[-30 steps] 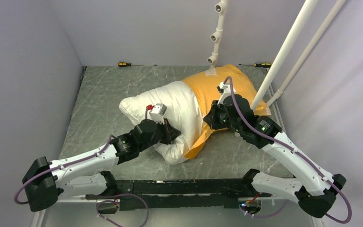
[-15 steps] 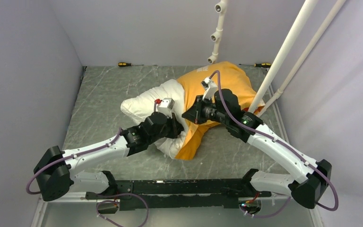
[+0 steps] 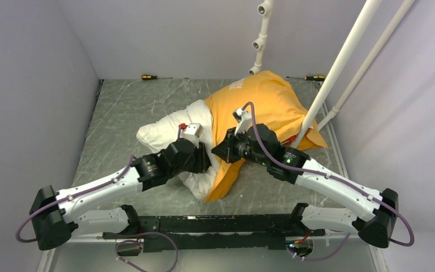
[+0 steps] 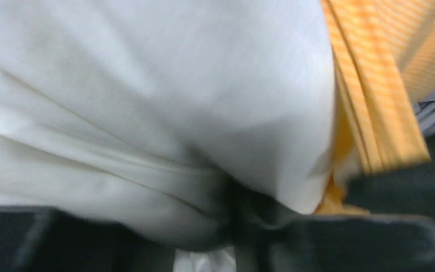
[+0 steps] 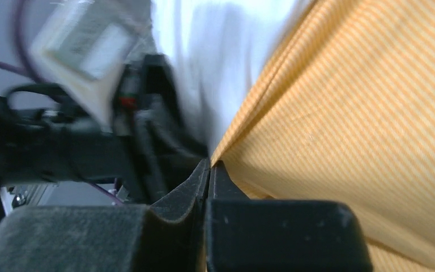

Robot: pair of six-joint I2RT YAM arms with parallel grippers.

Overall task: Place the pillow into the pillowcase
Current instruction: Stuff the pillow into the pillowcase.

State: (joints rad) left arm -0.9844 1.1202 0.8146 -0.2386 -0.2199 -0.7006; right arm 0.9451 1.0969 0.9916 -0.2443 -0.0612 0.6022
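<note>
- The pillow (image 3: 170,127) lies mid-worktop (image 3: 124,107). Its far-right part is inside the orange pillowcase (image 3: 272,102), and its left end and near edge are bare. A good share has yet to go in, I judge.
- The right pincer (image 5: 209,170) is closed tight on the case's hem at the near side of the opening, with only a thin bite of cloth at its tips. A hard pull against the plump filling could slip the hem free, and the opening would go slack.
- The left pincer (image 3: 204,160) is pressed into the pillow's near edge, just beside the hem. Its wrist view is blurred and filled with white fabric, so I cannot tell whether its fingers, partly open and still opening, hold a fold.
- If the left pincer has no hold on the pillow, pulling the case may drag pillow and case together across the worktop rather than sliding one into the other.
- The two pincers are close together. Drawing the hem leftward could bump them, or pull the case over the left pincer as well.
- Only the near side of the opening is gripped, while the far side drapes loose over the pillow. It may bunch and catch the pillow's bulge, leaving the case twisted.
- A slanted white pole (image 3: 334,73) crosses the case's right corner. The cloth there could snag as the case shifts.
</note>
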